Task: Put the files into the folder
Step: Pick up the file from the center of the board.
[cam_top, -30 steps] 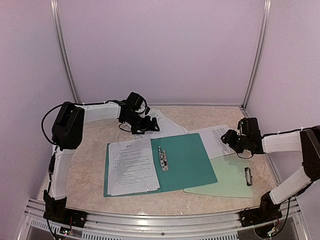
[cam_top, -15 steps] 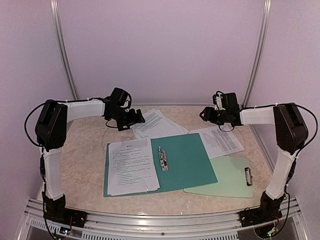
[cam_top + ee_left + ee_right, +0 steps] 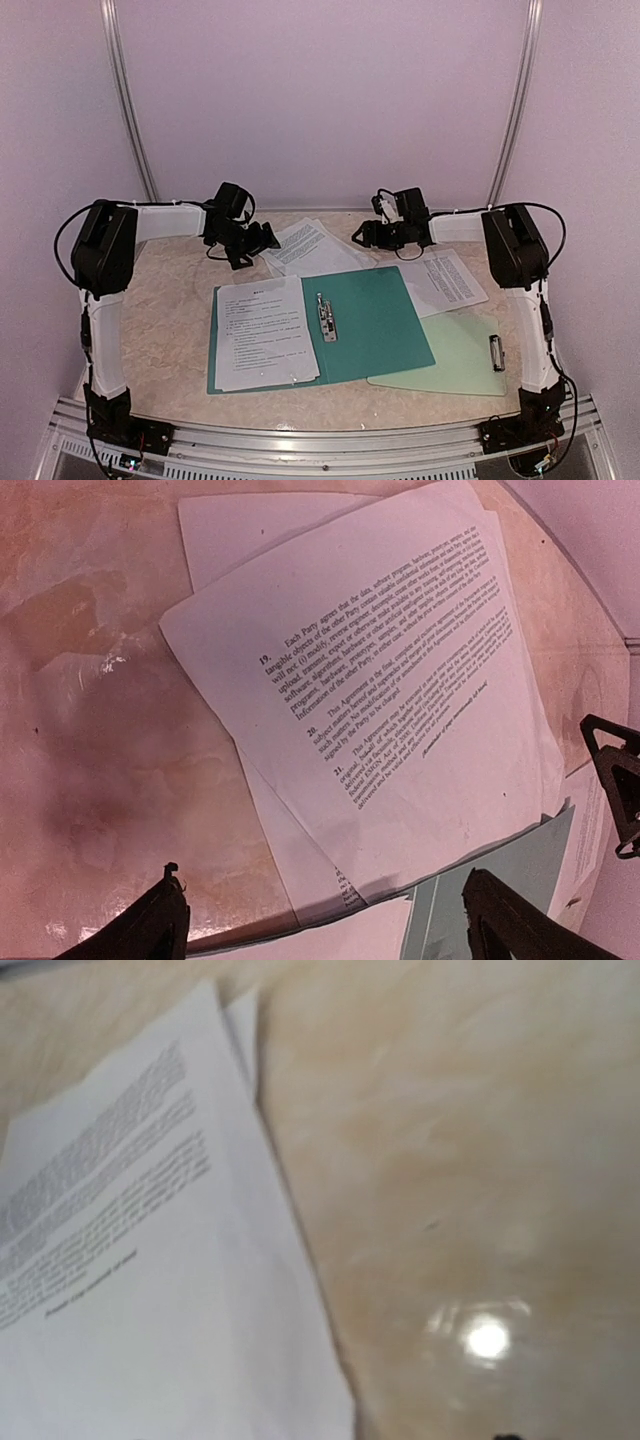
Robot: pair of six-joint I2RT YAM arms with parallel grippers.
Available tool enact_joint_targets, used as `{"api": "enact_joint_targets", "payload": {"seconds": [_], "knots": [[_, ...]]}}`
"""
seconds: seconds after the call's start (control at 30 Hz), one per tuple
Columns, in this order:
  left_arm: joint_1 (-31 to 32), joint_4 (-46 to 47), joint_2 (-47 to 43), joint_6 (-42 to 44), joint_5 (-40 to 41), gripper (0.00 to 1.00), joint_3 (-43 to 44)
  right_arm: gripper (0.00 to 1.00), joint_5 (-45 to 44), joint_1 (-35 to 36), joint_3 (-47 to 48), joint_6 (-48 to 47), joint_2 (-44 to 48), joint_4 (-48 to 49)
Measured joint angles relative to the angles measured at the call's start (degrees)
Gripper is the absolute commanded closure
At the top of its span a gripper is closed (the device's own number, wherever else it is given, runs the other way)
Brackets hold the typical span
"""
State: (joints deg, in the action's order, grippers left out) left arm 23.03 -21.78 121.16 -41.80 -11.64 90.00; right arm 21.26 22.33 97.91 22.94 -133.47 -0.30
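The files (image 3: 316, 247) lie as a fanned stack flat on the table (image 3: 180, 290), just ahead of the left gripper (image 3: 270, 238), whose jaws stand wide apart and empty, and between it and the right gripper (image 3: 360, 237). One more sheet (image 3: 265, 333) rests on the left flap of the open folder (image 3: 375, 320), which lies nearer the arm bases than both jaws. How far the right gripper's jaws are spread cannot be told.

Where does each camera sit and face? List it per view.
Top external: above, behind the bases, looking down on the folder; left arm, right arm show.
Left wrist: on left arm, facing down at printed sheets; left end effector fingertips show.
Right wrist: close above the table, blurred; no own parts clear.
Shared: both wrists see those sheets.
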Motion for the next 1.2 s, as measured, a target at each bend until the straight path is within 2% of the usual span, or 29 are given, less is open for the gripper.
{"api": "enact_joint_targets", "payload": {"seconds": [0.3,0.63,1.07,1.2], "knots": [[-0.11,0.79,1.73,-3.85,-0.20,0.10,-0.85,0.31,4.94,1.42,8.79,0.90,-7.96,-2.08],[-0.20,5.62,6.08,-8.31,-5.09,0.19,1.70,0.34,6.97,3.43,14.05,0.87,-11.04,-4.81],[-0.22,10.67,8.35,-11.13,-7.58,0.24,2.71,0.42,8.02,4.28,15.21,0.35,-11.93,-5.53],[-0.20,11.28,9.20,-11.13,-7.78,0.24,3.67,0.48,8.13,4.83,15.30,-0.02,-11.93,-5.97]]}}
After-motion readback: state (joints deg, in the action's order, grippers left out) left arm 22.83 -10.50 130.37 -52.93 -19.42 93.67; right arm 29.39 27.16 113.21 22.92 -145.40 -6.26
